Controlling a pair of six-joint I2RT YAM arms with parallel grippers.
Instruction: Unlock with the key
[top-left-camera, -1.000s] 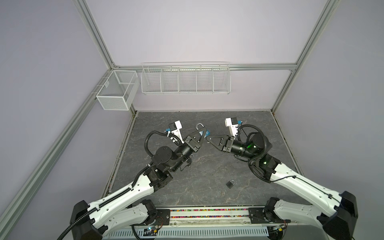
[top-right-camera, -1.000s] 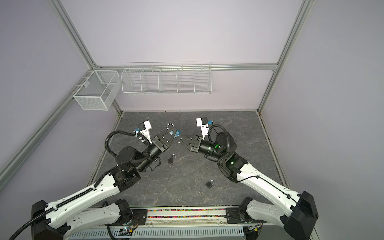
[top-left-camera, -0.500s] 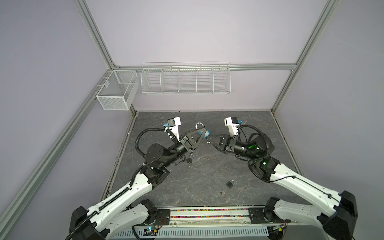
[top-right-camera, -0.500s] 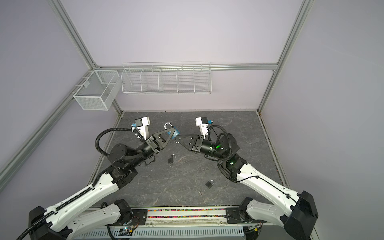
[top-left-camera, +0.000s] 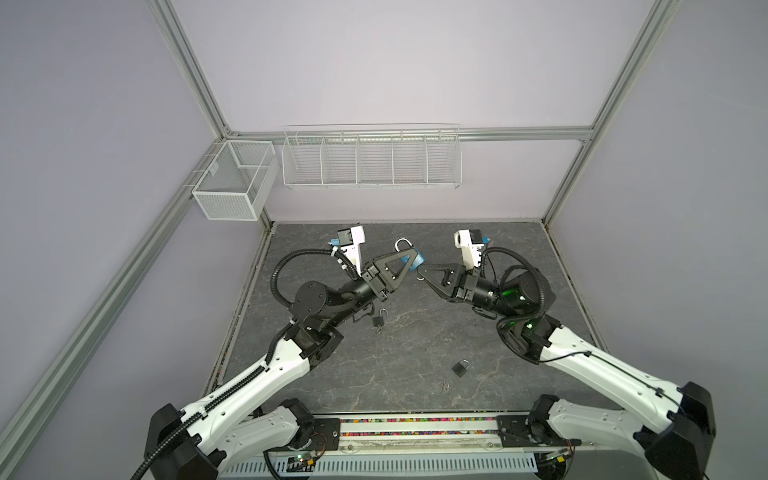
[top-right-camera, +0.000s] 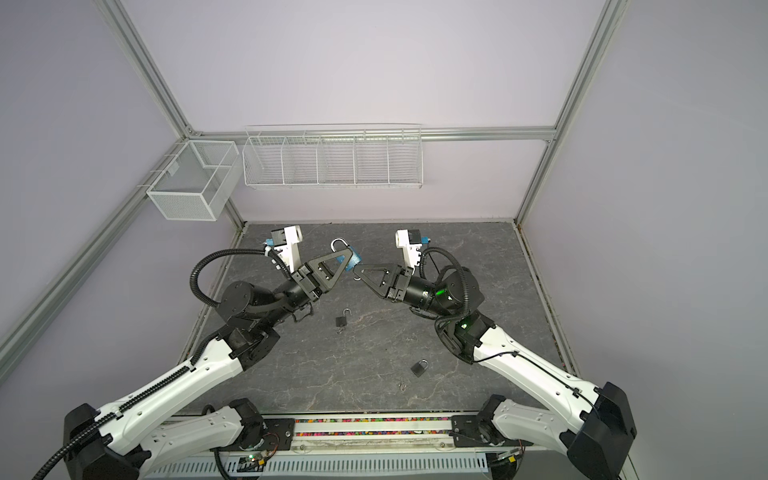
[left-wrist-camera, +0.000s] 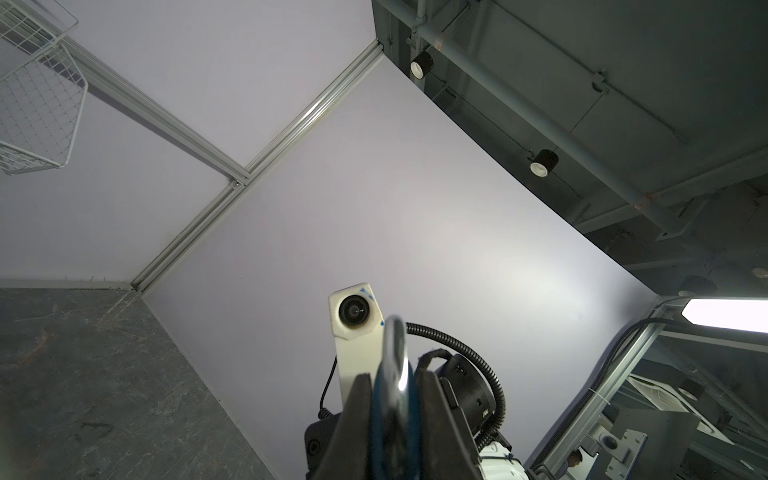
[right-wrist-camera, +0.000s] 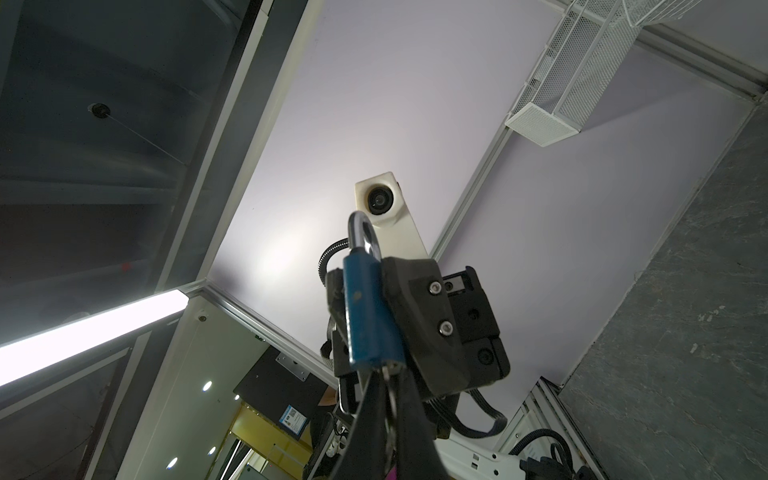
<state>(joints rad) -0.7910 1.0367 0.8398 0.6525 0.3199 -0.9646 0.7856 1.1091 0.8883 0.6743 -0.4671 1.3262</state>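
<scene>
Above grey table (top-left-camera: 415, 340): left hand (top-left-camera: 409, 257) clamps blue padlock (top-left-camera: 417, 262); right hand (top-left-camera: 421, 271) pinches key (right-wrist-camera: 388, 376).

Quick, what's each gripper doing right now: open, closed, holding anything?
Left gripper: closed on the blue padlock.
Right gripper: closed on the key, at the padlock's bottom end.

Above table (top-left-camera: 415, 340) centre-rear: held padlock (top-left-camera: 417, 261) in left gripper (top-left-camera: 409, 254). Right gripper (top-left-camera: 424, 275) with key (right-wrist-camera: 390, 371) close at its 5 o'clock. Second padlock (top-left-camera: 378, 320) on table at 7; third padlock (top-left-camera: 460, 368) farther at 5, loose key (top-left-camera: 445, 384) beside that at 7.
</scene>
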